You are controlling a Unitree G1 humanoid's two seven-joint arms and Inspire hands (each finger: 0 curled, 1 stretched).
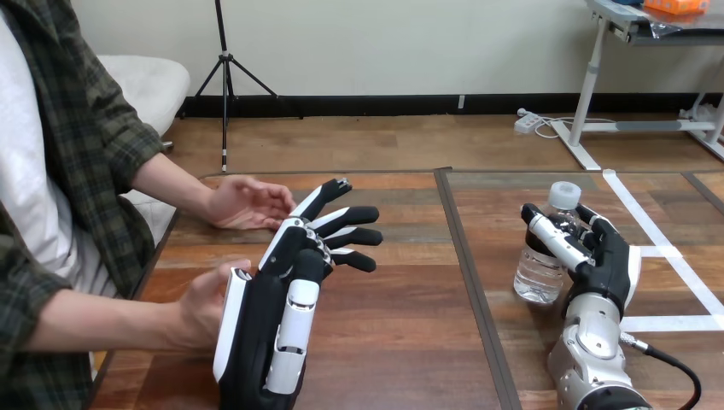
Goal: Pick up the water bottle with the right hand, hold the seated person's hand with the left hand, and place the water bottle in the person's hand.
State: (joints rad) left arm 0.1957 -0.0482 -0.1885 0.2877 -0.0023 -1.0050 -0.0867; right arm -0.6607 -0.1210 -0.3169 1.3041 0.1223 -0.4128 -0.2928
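Note:
A clear water bottle (545, 256) with a white cap stands upright on the table's right half. My right hand (598, 252) is wrapped round it, fingers and thumb curled about its upper body. My left hand (294, 256) is held above the table's left half with its fingers straight and spread, pointing up and right. The person's upper hand (248, 203) rests on the table just left of my left hand's knuckles, close to them or touching. The person's lower hand (203, 303) lies against the outer side of my left wrist (235, 320).
A dark seam (465, 273) runs down the wooden table between its two halves. White tape lines (662, 243) mark the right half near the bottle. The person sits at the table's left edge.

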